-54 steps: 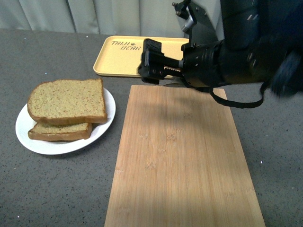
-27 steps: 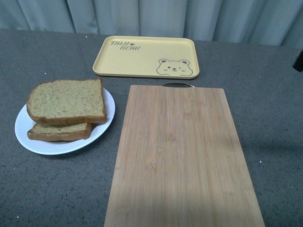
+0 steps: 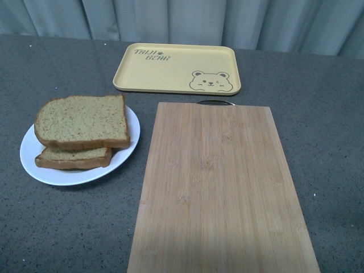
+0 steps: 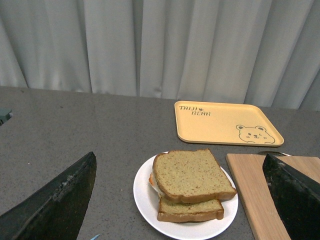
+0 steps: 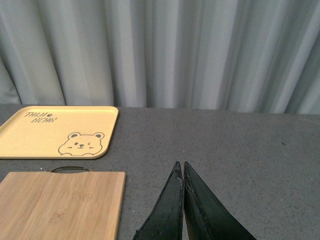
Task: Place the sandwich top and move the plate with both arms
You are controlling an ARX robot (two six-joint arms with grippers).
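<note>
The right gripper [image 5: 180, 166] hangs above the dark grey speckled table [image 5: 240, 150], its two black fingers pressed together along their length and tapering to a shared point, with nothing between them. Beside it lies a wooden cutting board [image 5: 60, 205] of pale bamboo, flat on the table, with a thin metal handle [image 5: 70, 170] curving out from its far edge. Just beyond the handle sits a rectangular yellow tray [image 5: 50, 127] with rounded corners; it carries a bear drawing [image 5: 80, 142] in one corner and dark lettering [image 5: 39, 117] in the opposite one. A pleated pale grey curtain [image 5: 175, 50] fills the background behind the table's far edge.
</note>
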